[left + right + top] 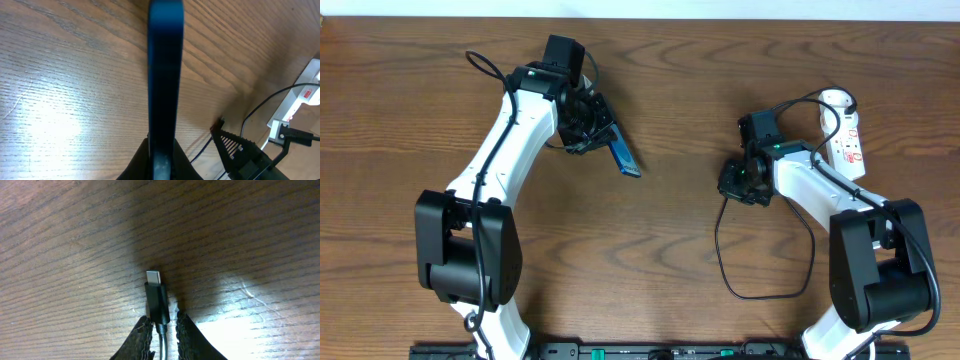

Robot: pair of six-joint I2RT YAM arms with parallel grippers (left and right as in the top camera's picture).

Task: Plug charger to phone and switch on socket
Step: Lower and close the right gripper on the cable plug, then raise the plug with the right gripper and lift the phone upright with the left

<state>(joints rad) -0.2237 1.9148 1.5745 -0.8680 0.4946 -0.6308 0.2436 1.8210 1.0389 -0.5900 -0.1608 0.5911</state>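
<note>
Left fingers [136, 165] clamp the phone's end; right fingers [142, 340] flank the charger's cable, grip cannot be told. Table [670, 100]: brown wood. Socket [847, 140]: white strip, far right. Phone [165, 75]: blue, held edge-on. Charger [156, 300]: black plug, silver tip, between the right fingers.

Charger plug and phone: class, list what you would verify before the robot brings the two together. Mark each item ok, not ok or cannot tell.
1. Phone held on edge in the left gripper: ok.
2. Right gripper firmly closed on the charger plug: cannot tell.
3. Plug's metal tip clear of the fingers: ok.
4. Phone's port facing the plug: cannot tell.
5. Charger cable lying in a slack loop: ok.
6. Socket switched on: cannot tell.
</note>
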